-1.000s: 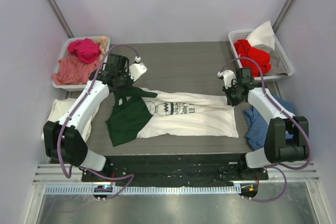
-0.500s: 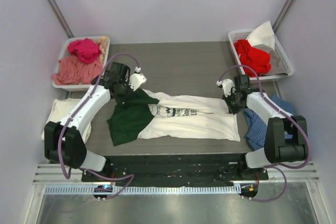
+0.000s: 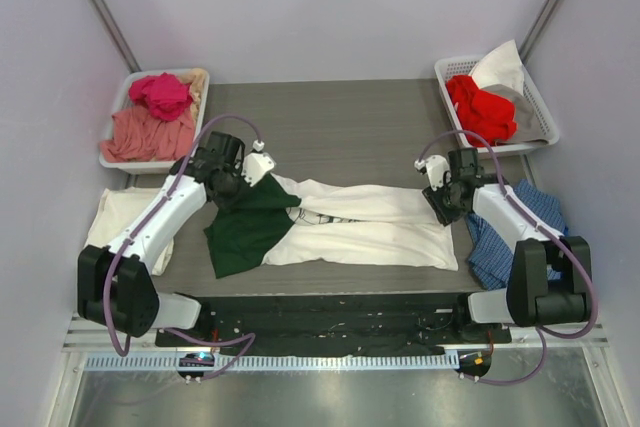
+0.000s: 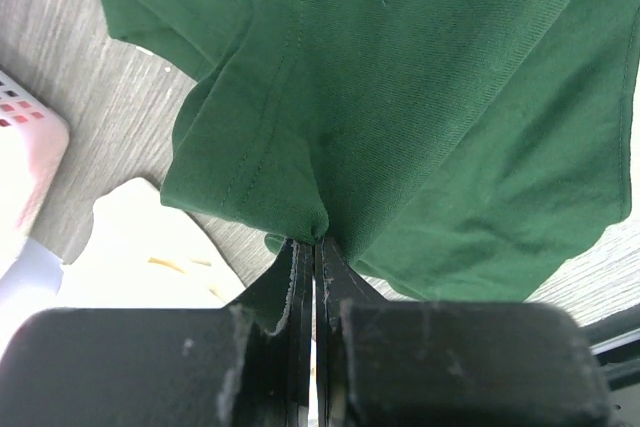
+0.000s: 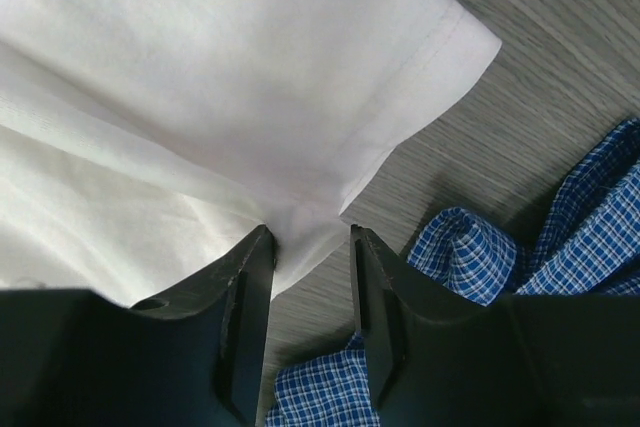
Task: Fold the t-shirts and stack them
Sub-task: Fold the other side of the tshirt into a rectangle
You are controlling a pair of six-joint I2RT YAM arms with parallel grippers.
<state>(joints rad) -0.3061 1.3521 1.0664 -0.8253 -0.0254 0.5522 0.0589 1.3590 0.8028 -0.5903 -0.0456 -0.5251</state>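
The white cotton t-shirt with black print lies folded lengthwise across the centre of the grey wood-grain bench. The dark green sleeves and shoulders are at its left end. The left claw is clenched on a green fold. The right claw stands released, with the white hem between its fingers, beside the blue checked cloth.

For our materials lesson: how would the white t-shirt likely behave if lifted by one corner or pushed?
Probably floppy: the white t-shirt lies in soft folds, so it should droop from a lifted corner. Likely light: the cloth looks thin at its hem. Pushed, it would probably bunch up.
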